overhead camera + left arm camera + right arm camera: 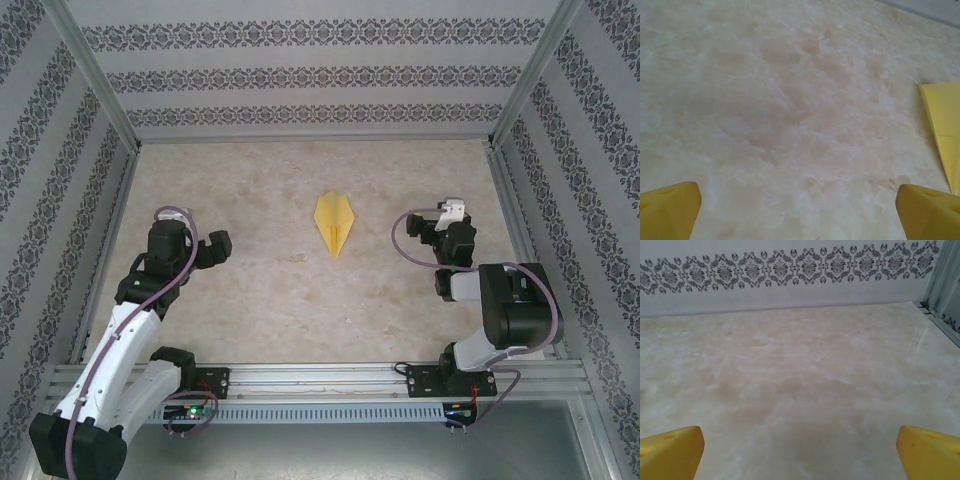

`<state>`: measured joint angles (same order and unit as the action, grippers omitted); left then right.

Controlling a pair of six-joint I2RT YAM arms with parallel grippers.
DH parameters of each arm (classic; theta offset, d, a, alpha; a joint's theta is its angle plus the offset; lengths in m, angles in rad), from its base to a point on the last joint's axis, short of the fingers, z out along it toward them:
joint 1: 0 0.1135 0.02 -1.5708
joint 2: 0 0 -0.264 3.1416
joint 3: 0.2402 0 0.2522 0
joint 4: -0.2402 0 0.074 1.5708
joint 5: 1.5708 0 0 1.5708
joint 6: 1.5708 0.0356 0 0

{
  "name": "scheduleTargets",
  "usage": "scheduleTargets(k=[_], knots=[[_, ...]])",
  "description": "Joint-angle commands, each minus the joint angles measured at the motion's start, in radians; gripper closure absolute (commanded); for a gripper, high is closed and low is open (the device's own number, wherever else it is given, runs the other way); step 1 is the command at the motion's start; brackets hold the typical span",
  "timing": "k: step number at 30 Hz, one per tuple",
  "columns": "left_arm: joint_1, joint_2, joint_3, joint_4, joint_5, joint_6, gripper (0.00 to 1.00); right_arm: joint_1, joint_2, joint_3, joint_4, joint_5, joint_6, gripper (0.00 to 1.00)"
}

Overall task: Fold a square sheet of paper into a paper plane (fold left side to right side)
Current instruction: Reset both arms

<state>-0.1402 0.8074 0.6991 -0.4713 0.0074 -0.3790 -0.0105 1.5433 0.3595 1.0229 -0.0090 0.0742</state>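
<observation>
The paper plane (335,224) lies flat in the middle of the marble surface (260,300). Its long axis runs near to far, and its sharp tip points toward the arm bases. The left claw (799,212) and right claw (800,452) are both spread wide and empty, one on each side of it.

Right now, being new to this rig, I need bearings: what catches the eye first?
The yellow paper plane lies mid-way across the marbled table, nose pointing toward the arms. The left gripper and right gripper flank it, both open and apart from it.
</observation>
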Motion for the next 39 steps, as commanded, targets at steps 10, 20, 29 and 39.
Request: scheduleTargets(k=[10, 20, 29, 39], knots=[[0.02, -0.039, -0.111, 0.158, -0.179, 0.139, 0.0, 0.005, -0.014, 0.004, -0.049, 0.039, -0.014, 0.02], [0.021, -0.031, -0.3, 0.419, -0.302, 0.267, 0.0, 0.007, -0.014, 0.004, -0.049, 0.041, -0.015, 0.02], [0.03, 0.1, -0.412, 0.728, -0.202, 0.321, 0.0, 0.009, -0.013, 0.004, -0.05, 0.042, -0.016, 0.02], [0.035, 0.361, -0.428, 1.103, -0.061, 0.342, 0.0, 0.01, -0.013, 0.006, -0.053, 0.044, -0.019, 0.02]])
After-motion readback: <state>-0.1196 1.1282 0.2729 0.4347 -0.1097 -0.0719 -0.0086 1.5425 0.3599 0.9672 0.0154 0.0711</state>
